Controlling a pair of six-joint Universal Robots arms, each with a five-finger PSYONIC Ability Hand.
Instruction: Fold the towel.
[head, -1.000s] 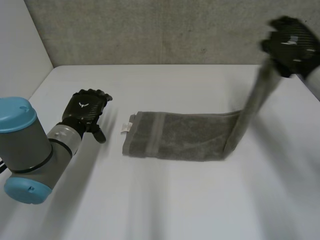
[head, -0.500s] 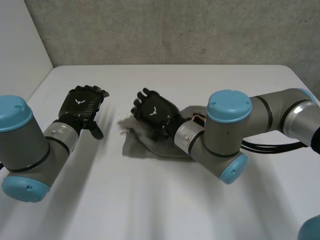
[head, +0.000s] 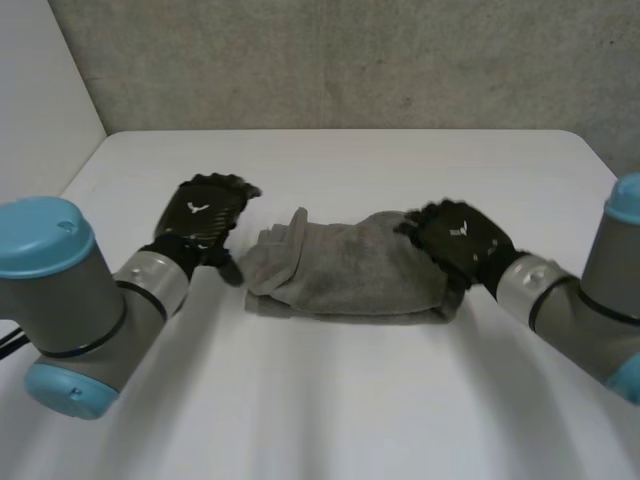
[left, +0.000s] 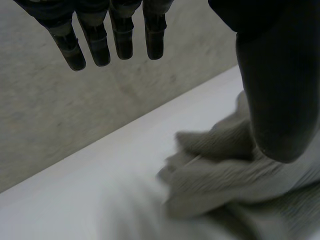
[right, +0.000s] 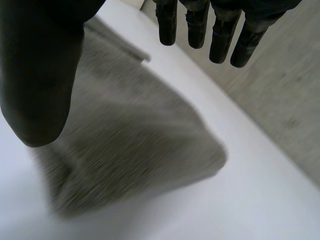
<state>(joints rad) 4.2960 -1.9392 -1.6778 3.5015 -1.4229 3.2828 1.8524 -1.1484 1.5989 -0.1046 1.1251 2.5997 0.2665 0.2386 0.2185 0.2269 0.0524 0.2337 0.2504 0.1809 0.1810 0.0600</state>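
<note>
On the white table (head: 330, 400) the grey towel (head: 350, 270) lay doubled, its left end rumpled, my left hand (head: 205, 215) just beside that end, my right hand (head: 462, 240) over the other, both straight-fingered and empty, so I judged pressing flat and smoothing outward best.

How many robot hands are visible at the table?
2. The left hand is beside the rumpled end of the towel. The right hand is over the towel's other end. Both are open; nothing suggests a hidden one.

The left robot hand (left: 272, 85) (fingers (left: 120, 40) straight) hangs just beside the rumpled end of the towel (left: 225, 175).
</note>
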